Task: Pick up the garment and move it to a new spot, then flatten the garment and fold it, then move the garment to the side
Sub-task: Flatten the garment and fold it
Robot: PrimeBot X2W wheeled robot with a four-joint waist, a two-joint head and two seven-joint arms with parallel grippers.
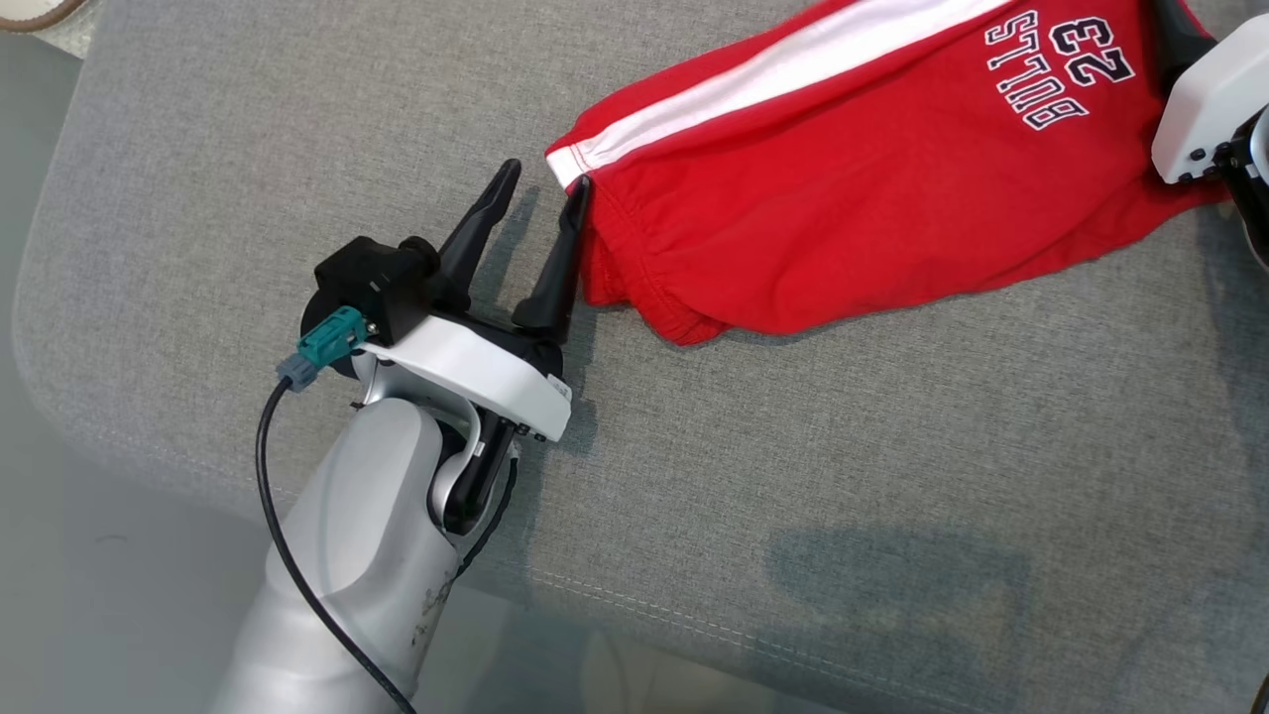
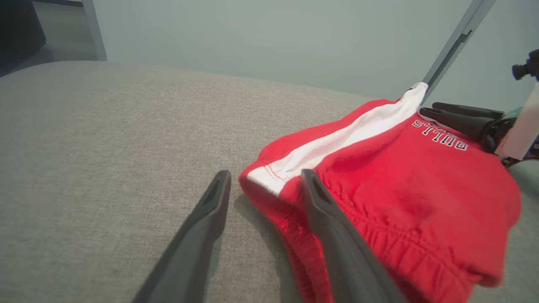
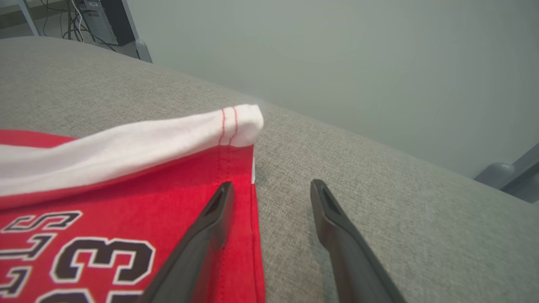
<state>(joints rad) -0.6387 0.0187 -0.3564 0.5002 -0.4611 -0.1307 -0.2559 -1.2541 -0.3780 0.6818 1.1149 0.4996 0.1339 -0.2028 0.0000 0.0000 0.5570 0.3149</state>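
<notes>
On grey cushion (image 1: 793,496), perhaps-folded red shorts (image 1: 843,198) between left tool (image 1: 545,177), right tool (image 3: 272,184)

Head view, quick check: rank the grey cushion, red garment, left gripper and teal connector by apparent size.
1. grey cushion, largest by far.
2. red garment, though its top runs out of frame.
3. left gripper, fingers and mount together.
4. teal connector, smallest.
</notes>
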